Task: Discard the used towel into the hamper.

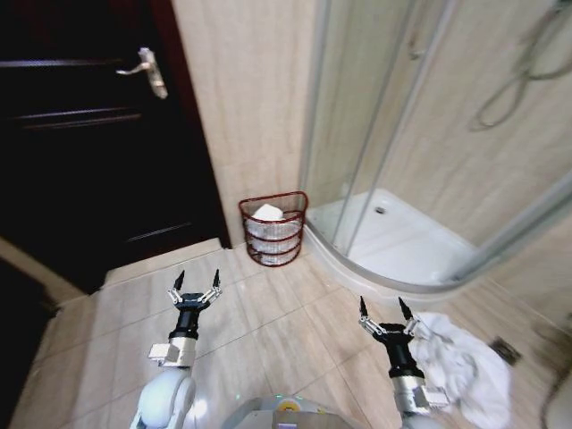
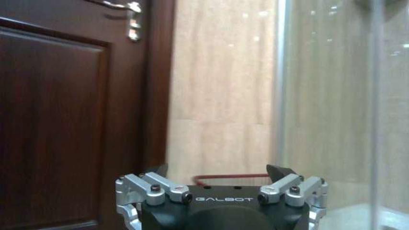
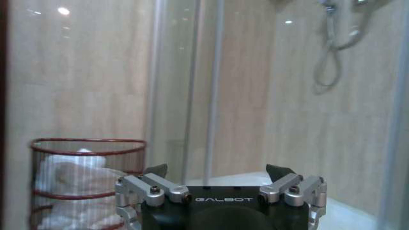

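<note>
Towel, white and crumpled, lies on the tiled floor just beside the right claw, at the near right of the head view; whether the two touch cannot be told. That claw is spread wide with nothing between its fingers. The left claw hangs over bare tile to the left, likewise released and holding nothing, well apart from the towel.

Open floor runs ahead of both claws, narrowing toward the back. On the left it is bounded by a dark wooden door with a silver lever handle. On the right it meets the curved raised edge of the shower tray and its glass panels.

Farthest back, the hamper, a reddish-brown wire basket, stands upright against the beige tiled wall, between the door frame and the shower enclosure. White cloth already sits inside it, seen through the wires in the right wrist view. A shower hose hangs on the wall beyond the glass.
</note>
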Controlling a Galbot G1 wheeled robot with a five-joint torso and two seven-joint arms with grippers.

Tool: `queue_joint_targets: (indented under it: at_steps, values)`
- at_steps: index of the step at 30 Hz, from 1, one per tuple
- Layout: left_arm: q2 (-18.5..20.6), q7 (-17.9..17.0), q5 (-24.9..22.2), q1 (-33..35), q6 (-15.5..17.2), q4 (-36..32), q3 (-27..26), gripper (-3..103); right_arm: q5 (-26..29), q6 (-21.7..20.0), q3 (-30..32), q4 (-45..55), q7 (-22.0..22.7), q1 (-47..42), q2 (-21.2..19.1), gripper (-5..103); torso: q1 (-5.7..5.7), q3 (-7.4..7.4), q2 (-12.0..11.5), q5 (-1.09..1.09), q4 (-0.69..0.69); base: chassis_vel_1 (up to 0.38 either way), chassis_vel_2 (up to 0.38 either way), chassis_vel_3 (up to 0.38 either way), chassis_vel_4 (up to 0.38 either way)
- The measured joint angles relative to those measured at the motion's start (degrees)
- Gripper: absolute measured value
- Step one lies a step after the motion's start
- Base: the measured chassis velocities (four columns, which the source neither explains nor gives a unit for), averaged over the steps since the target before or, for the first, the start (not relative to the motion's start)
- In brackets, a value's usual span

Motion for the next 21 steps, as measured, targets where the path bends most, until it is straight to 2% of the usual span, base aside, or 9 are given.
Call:
queue_joint_targets:
  at_steps: [21]
  values:
    - [-0.25,0.00,0.41,-0.19,-0.23,0.19,0.08,100,0.23,0.73,0.13,-0.41,0.46,-0.08,-0.22,100,0.00,0.00,0.00,0.01,0.00,-0.128,-0.124,-0.128,-0.121]
